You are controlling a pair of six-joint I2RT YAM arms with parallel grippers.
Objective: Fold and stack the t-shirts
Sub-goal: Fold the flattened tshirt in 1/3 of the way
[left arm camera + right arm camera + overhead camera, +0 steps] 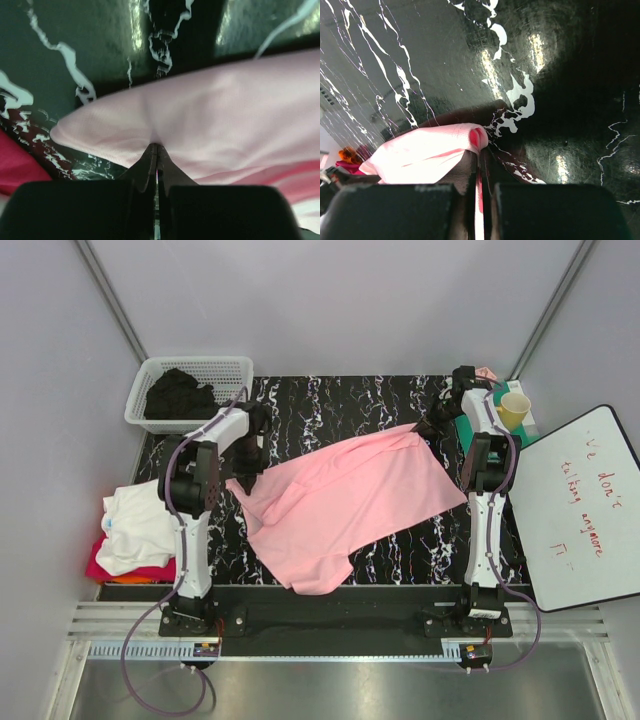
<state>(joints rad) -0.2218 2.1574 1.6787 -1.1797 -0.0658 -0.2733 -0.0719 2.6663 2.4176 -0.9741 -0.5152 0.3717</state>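
My left fingers [155, 153] clench the left edge of the light pink t-shirt [350, 495], my right fingers [475, 159] its far-right corner, the cloth spread across the desk [330, 400].

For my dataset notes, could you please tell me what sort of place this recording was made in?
Most likely a robotics lab cell, not a home: plain grey partition walls enclose a black marbled table, metal rails run along its near edge, and a handwritten whiteboard sits alongside.
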